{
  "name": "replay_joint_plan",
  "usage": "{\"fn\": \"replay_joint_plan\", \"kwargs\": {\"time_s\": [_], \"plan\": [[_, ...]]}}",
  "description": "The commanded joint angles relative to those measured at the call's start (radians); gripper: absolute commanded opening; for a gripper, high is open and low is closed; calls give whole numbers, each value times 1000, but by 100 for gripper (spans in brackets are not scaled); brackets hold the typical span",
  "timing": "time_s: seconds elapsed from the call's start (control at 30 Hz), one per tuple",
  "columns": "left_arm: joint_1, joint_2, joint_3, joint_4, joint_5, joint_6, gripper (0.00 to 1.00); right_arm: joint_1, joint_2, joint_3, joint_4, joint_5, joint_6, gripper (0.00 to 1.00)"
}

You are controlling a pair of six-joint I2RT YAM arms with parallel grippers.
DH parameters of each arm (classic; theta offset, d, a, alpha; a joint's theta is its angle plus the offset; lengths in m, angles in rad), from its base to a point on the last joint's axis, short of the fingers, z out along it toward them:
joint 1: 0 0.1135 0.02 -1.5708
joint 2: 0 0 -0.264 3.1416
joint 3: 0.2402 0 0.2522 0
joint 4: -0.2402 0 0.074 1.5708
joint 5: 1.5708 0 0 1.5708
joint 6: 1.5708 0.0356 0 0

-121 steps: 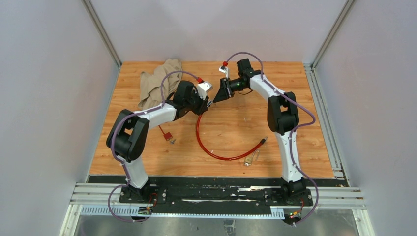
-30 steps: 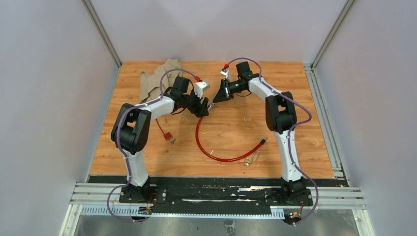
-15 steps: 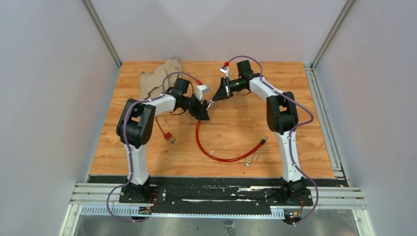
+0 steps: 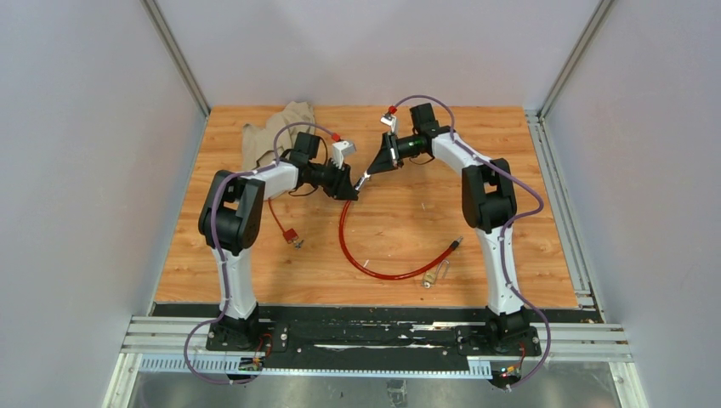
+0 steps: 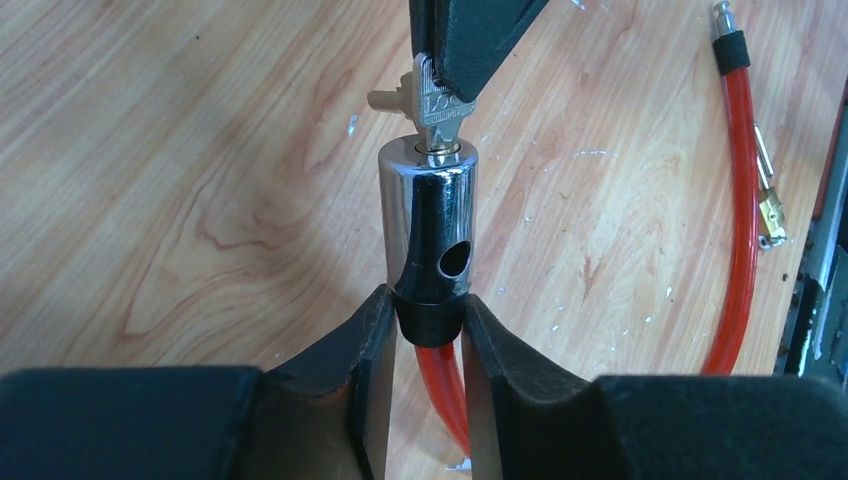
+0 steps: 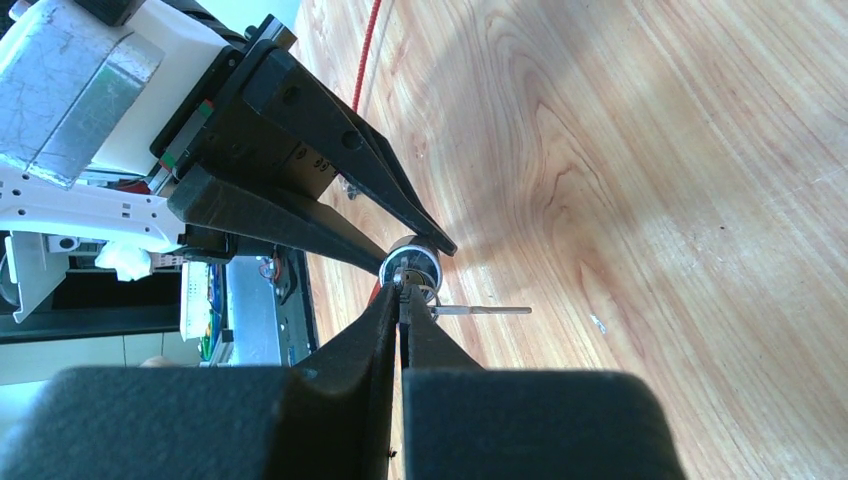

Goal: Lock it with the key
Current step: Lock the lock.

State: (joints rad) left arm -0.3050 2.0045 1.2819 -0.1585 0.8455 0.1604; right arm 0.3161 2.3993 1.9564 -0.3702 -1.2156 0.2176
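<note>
The silver key (image 5: 437, 100) stands in the keyhole on top of the chrome lock cylinder (image 5: 428, 225) of the red cable (image 4: 374, 259). My right gripper (image 6: 402, 293) is shut on the key's head, its tips right at the cylinder's face (image 6: 411, 266). My left gripper (image 5: 428, 318) is shut on the black collar (image 5: 430, 310) at the cylinder's base, one finger touching on each side, with the red cable running down between the fingers. In the top view the two grippers meet tip to tip over the middle of the table, left gripper (image 4: 347, 189) and right gripper (image 4: 368, 176).
A second thin key (image 6: 482, 310) sticks out sideways from the key's ring. The cable's free end (image 4: 454, 245) lies beside a small brass padlock (image 4: 434, 274). A short red loop with a red tag (image 4: 286, 230) lies front left; a beige cloth (image 4: 270, 136) lies back left.
My left gripper's jaws have narrowed onto the lock cylinder's collar, and its arm has drawn slightly left. The right gripper has stayed shut on the key, almost still.
</note>
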Motion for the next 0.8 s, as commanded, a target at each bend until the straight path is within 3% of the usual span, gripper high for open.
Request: {"fn": "replay_joint_plan", "kwargs": {"time_s": [0.0,0.23,0.47,0.77], "plan": [[0,-24,-18,70,16,-54,27,-26,-47,-13,-2,-29,-13,1],[0,-63,-47,130,-89,-136,1,-25,-45,-16,-18,62,15,1],[-21,-156,-95,129,-308,-115,0,-10,-43,7,-64,159,83,1],[-91,-234,-162,158,-547,-6,0,1,-10,66,-65,156,218,1]]}}
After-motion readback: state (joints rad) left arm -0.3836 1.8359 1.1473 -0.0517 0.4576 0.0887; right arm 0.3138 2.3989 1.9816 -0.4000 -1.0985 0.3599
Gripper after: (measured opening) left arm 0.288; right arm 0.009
